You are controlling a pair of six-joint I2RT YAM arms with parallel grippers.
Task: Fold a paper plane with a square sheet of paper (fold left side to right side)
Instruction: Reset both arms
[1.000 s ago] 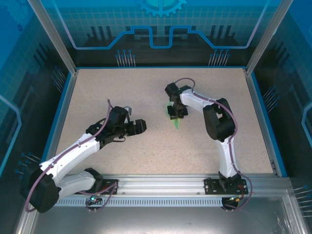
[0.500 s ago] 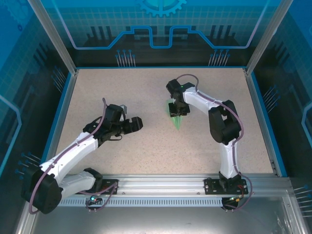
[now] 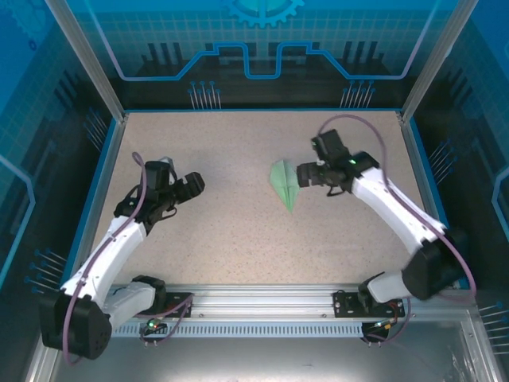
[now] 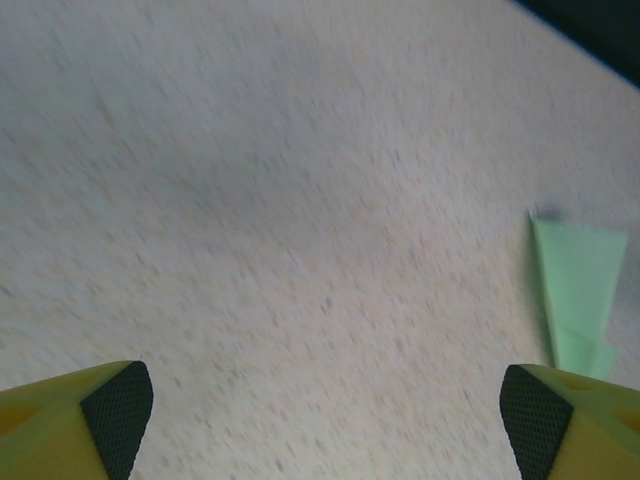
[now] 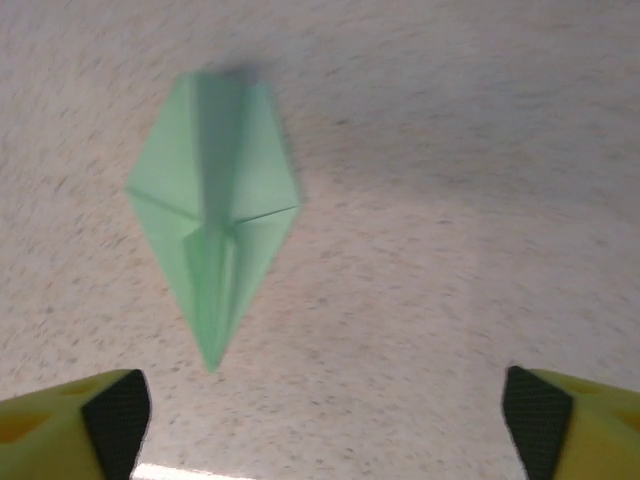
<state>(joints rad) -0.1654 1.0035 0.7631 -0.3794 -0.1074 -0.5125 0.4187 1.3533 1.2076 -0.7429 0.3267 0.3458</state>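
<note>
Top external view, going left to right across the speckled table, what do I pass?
Black two-finger left gripper → pale mint-green pointed paper plane → black two-finger right gripper.

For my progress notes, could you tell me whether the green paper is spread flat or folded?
Folded: the paper plane lies on the table as a creased, pointed dart with a centre ridge.

Lab enclosure (aluminium frame [image 3: 86, 64], blue panels [image 3: 262, 48])
</note>
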